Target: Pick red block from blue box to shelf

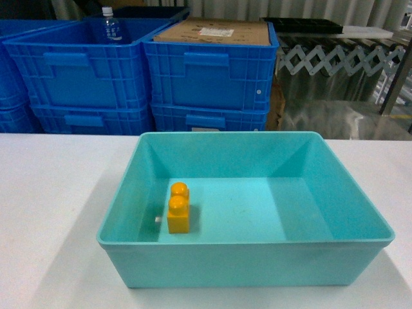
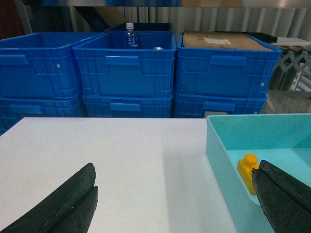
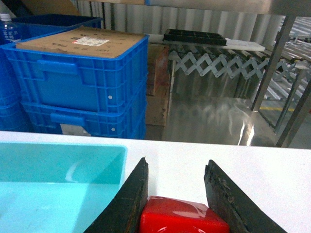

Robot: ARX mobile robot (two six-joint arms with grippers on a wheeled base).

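Note:
The red block (image 3: pixel 182 216) sits between the two black fingers of my right gripper (image 3: pixel 177 162), which is shut on it, above the white table just right of the blue box (image 3: pixel 58 165). Only the block's glossy top shows. In the head view the blue box (image 1: pixel 244 243) stands in the middle of the table and neither gripper appears. My left gripper (image 2: pixel 176 167) is open and empty, high over the table to the left of the blue box (image 2: pixel 218 145). Steel uprights of the shelf (image 3: pixel 279 53) rise behind the table at the right.
A yellow two-stud brick (image 1: pixel 178 209) lies in the box near its left wall. Stacked dark blue crates (image 1: pixel 209 71) stand behind the table, one holding a water bottle (image 1: pixel 111 26), one covered by cardboard (image 1: pixel 212 31). A folding conveyor (image 1: pixel 335 61) is at the back right.

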